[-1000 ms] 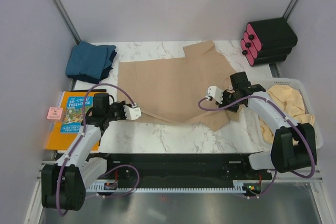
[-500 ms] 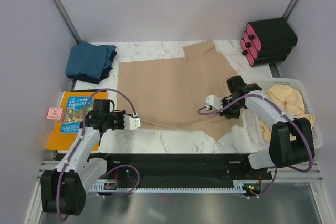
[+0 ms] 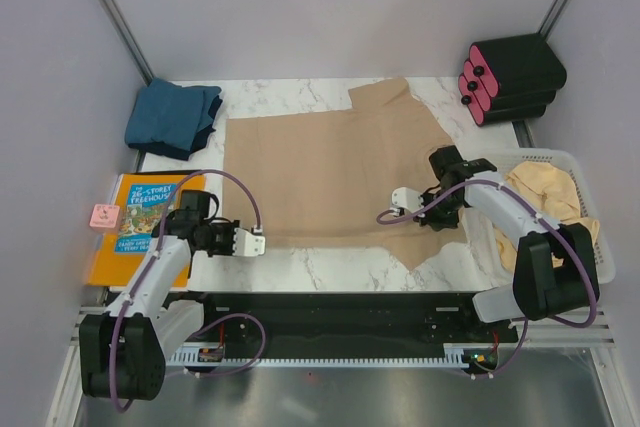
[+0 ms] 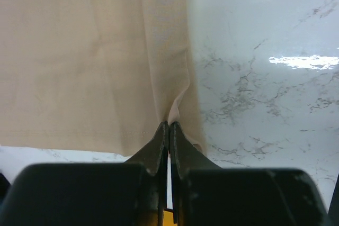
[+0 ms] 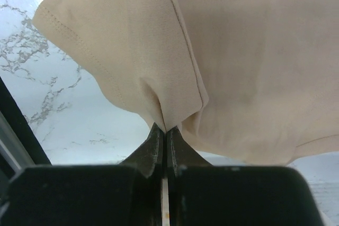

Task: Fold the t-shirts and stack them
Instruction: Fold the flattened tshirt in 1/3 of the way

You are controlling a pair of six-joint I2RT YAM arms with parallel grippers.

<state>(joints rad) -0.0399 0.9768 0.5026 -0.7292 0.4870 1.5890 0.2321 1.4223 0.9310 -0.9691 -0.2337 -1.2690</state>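
Observation:
A tan t-shirt (image 3: 330, 162) lies spread across the marble table, hem to the left and sleeves to the right. My left gripper (image 3: 262, 244) (image 4: 169, 124) is shut on its near-left hem corner (image 4: 177, 110). My right gripper (image 3: 398, 197) (image 5: 165, 128) is shut on a pinch of the near sleeve (image 5: 132, 51), which hangs from the jaws. A folded dark teal-blue t-shirt (image 3: 172, 119) sits at the far left corner. A pale beige t-shirt (image 3: 545, 197) lies crumpled in the basket on the right.
A white basket (image 3: 603, 247) stands at the right edge. Black cases with pink ends (image 3: 510, 77) sit at the far right. An orange-and-blue picture book (image 3: 140, 222) and a small pink object (image 3: 104, 215) lie at the left, beside my left arm.
Both grippers have moved toward the table's near edge with the cloth in them. The tan shirt's near edge has been drawn nearer and lies flatter.

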